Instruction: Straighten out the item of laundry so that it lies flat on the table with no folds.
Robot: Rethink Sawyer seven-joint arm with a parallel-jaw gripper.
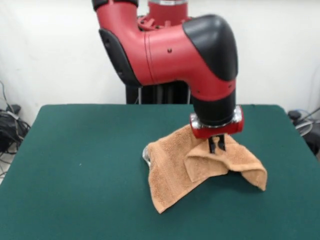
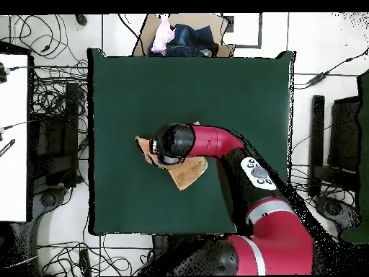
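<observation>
The table (image 1: 75,165) filled the lower frame of the front view, and the towel (image 1: 172,172) lay rumpled right of centre, one flap doubled over and its right edge tented off the felt. My gripper (image 1: 217,145) stood just above centre-right, fingers drawn together, pinching a ridge of the towel. To do this well, I judged I should lift only slightly, then drag outward so the folds spread instead of bunching.
</observation>
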